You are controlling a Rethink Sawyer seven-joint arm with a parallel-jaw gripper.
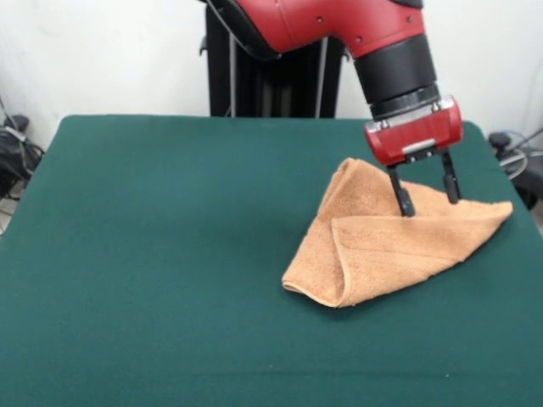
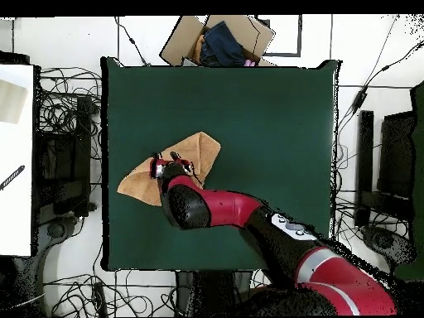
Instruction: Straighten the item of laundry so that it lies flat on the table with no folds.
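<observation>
Item 1, end effector (image 1: pixel 425 192): I log the red-housed head with two black fingers (image 1: pixel 401 197) spread apart, nothing between them. Their tips sit at or above the cloth; I cannot tell whether they touch.

Item 2, peach-orange terry-cloth hand towel (image 1: pixel 386 246): directly beneath and in front of the end effector, toward the camera in the front view. It is crumpled and folded, not flat. One flap is doubled over, its hemmed edge running as a diagonal ridge below the fingers; a pointed corner (image 1: pixel 505 208) lies out beside the end effector, and a raised hump sits just behind it. A woven band stripe shows faintly on the top flap.

Handling, my judgement: light, soft and limp, with no stiffness to hold a shape; the looped pile should grip well and not slip. It will drape and drag, so a pinch at a free corner or the hemmed edge of the top flap seems best for peeling the fold open.

Item 3, dark green felt-like surface (image 1: pixel 153 254): carries the towel; broad bare area to the far side of the end effector from the pointed corner.

Item 4, brown cardboard box (image 2: pixel 217 40): off the surface, well apart from the end effector, holding dark blue fabric (image 2: pixel 224 43); further contents unclear.
</observation>
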